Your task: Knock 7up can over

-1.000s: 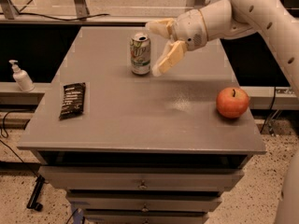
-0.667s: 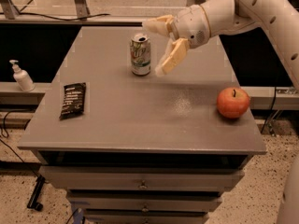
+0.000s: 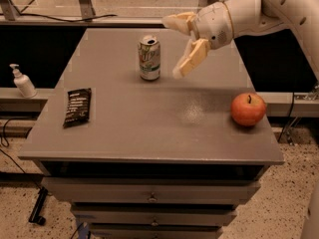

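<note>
As we read the scene from its left edge, we first meet a small white pump bottle (image 3: 22, 81) standing upright on a low ledge beside the grey table (image 3: 144, 133), off the tabletop itself. Next, on the left part of the tabletop, we see a dark snack packet (image 3: 78, 107) lying flat, its long side running roughly front to back, well apart from the other things. Further right and towards the back of the table stands the 7up can (image 3: 149, 58), upright on its base, its silver top with the opening facing up and its pale body showing green and a red mark. Just beside the can, on its right, we find the gripper (image 3: 173, 48) held above the tabletop; its two cream fingers (image 3: 192, 59) are spread wide, one reaching out level with the can's top and the other slanting down towards the table, and we see a gap between them and the can, so nothing is held. The white arm (image 3: 279, 6) comes in from the upper right corner. Near the right front edge of the table rests a red apple (image 3: 247, 109), well apart from the can, and below the tabletop we see drawer fronts (image 3: 152, 199)
</note>
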### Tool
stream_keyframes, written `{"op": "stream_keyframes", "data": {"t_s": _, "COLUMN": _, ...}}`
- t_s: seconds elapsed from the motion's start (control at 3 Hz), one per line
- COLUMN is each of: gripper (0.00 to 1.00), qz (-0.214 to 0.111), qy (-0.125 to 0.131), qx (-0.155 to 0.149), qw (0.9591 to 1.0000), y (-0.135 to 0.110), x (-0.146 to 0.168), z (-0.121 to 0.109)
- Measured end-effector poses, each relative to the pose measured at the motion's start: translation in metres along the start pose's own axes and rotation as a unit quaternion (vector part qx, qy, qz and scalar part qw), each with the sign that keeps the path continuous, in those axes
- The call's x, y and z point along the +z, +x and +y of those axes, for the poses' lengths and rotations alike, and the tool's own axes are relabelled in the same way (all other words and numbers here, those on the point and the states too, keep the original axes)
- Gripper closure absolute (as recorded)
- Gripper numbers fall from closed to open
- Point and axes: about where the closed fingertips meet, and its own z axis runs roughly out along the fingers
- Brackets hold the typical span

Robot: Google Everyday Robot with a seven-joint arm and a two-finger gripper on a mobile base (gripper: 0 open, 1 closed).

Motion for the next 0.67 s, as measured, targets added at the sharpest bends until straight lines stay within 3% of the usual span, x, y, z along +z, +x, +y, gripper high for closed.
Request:
{"op": "stream_keyframes", "data": {"t_s": 0.33, "gripper": 0.0, "qz": 0.008, "qy": 0.06, "qx": 0.001, "qw": 0.9982, "y": 0.02, "x": -0.006, "z": -0.03}}
{"op": "stream_keyframes", "data": {"t_s": 0.67, "gripper": 0.0, "qz": 0.014, "qy": 0.09, "qx": 0.007, "qw": 0.9958, "y": 0.032, "x": 0.006, "z": -0.053}}
